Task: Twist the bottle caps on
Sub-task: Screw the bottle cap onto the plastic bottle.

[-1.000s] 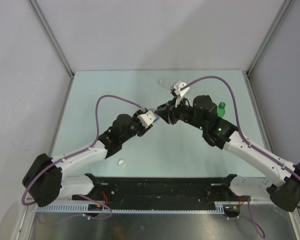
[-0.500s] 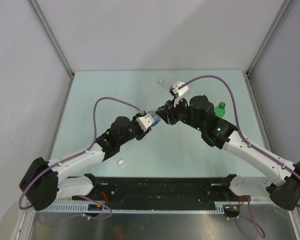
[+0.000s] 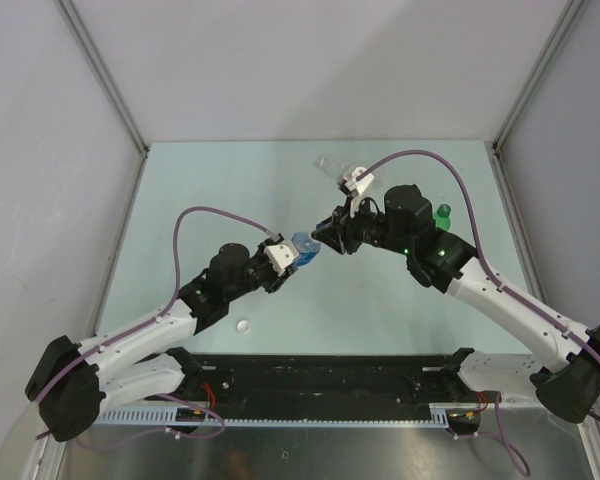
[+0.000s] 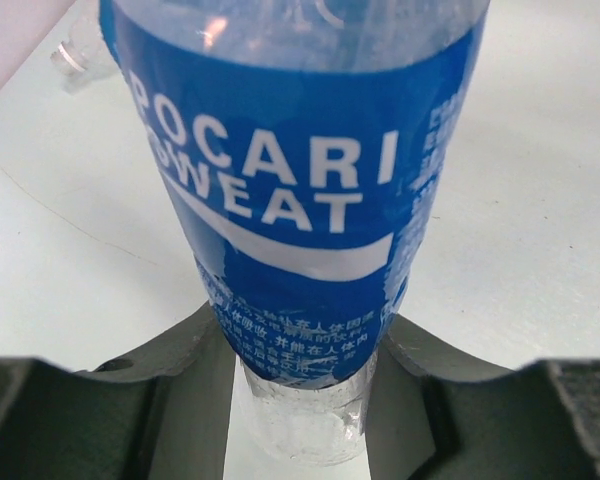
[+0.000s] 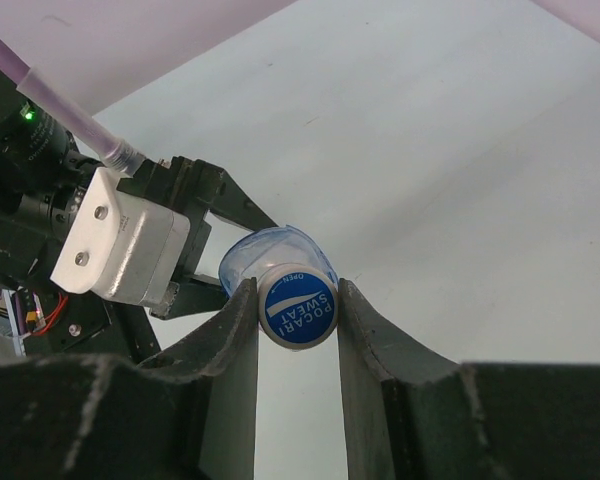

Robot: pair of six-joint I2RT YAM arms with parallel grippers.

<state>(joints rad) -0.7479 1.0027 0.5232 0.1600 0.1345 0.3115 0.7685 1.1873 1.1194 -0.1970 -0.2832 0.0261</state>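
Nearest the arm bases, a loose white cap (image 3: pixel 243 325) lies on the counter (image 3: pixel 380 320), to the near left of the Pocari Sweat bottle (image 4: pixel 300 200) and well apart from it. That bottle appears lifted off the counter, its mouth toward the right arm. The left jaws stand half-wide, clamped on its body near the base. On its mouth sits the blue-topped cap (image 5: pixel 298 306), pinched between the narrow right jaws.

The step in hand looks like the twisting-on. To do it well, the right wrist should turn about the bottle's own axis, pressing lightly along the neck, while the left grip holds firm so the bottle cannot spin. Whether the threads have caught cannot be told.

Beyond the Pocari Sweat bottle to its right is the green bottle (image 3: pixel 441 214). Farthest is the clear bottle (image 3: pixel 330 165).
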